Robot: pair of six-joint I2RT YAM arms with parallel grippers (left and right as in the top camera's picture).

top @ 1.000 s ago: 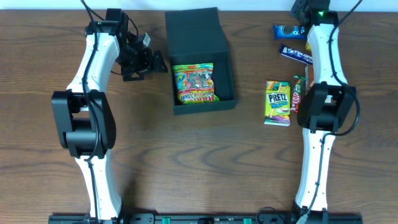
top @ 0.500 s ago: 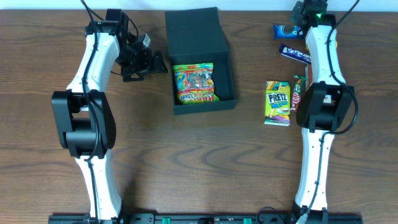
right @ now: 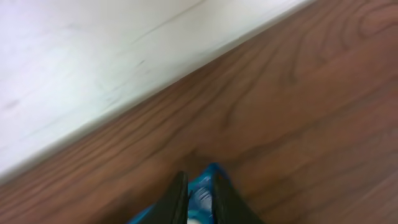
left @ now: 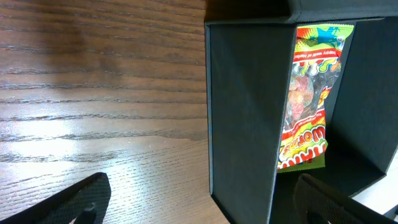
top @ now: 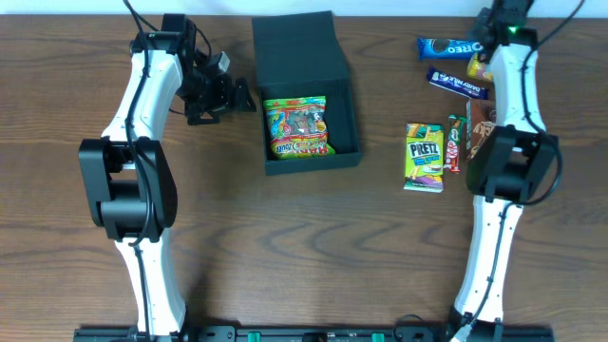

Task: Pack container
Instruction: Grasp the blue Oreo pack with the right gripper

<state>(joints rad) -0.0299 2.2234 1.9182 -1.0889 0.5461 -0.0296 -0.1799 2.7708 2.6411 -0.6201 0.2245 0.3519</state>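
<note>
The container [top: 348, 112] is a dark square box, open, with its lid [top: 296, 47] laid back toward the far edge. A colourful gummy packet [top: 298, 126] lies inside; it also shows in the left wrist view [left: 308, 99]. My left gripper [top: 239, 96] is open and straddles the box's left wall [left: 245, 118] in the left wrist view [left: 208, 202]. My right gripper [top: 482, 40] is at the far right edge, nearly shut and empty, near the end of a blue Oreo packet [top: 445, 46], which shows behind the fingertips [right: 198, 208] in the right wrist view [right: 208, 177].
A green Pretz box [top: 425, 157], a red stick packet [top: 456, 142] and a dark blue bar [top: 458, 84] lie right of the box. More packets are partly hidden under the right arm. The table's far edge [right: 124, 106] is close behind the right gripper.
The right arm has swung to the right, uncovering the Oreo packet's full length. The left arm and the box have not moved.
</note>
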